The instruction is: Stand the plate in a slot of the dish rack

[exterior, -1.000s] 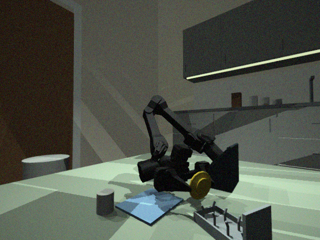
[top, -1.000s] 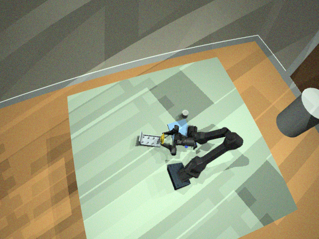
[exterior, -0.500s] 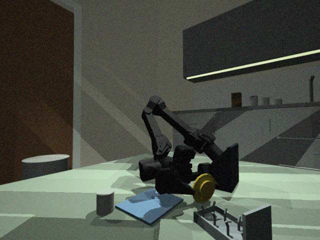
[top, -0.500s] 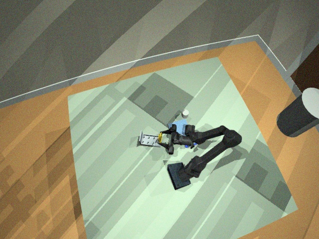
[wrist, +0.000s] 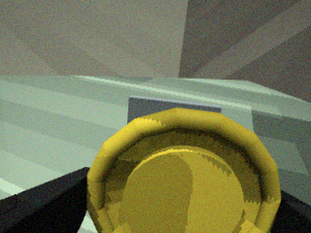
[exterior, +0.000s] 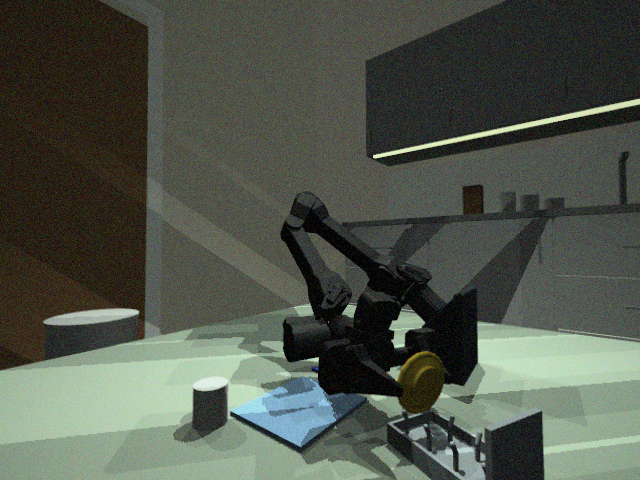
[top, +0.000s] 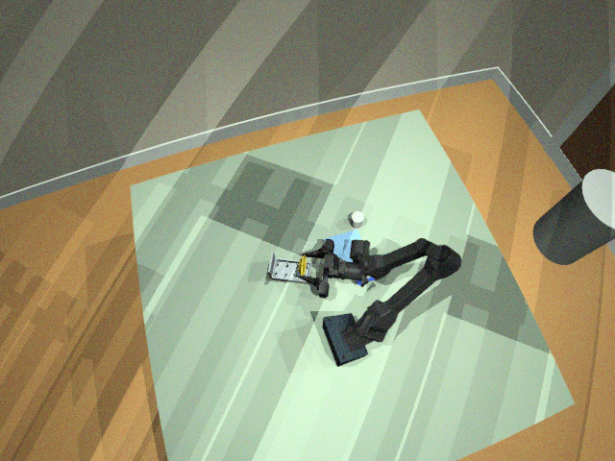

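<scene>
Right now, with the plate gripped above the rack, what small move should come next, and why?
Probably a short descent, keeping the grip. The gripper is shut on the yellow plate, which stands on edge with its lower rim just above the dish rack, not yet between the rails. From the top view the plate sits over the rack's near end, so lowering should seat it.

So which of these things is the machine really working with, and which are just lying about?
In the job:
- yellow plate, held upright in the tool
- grey dish rack, just below the plate

Lying about:
- blue mat
- small grey cylinder
- large cylinder at the far edge
</scene>
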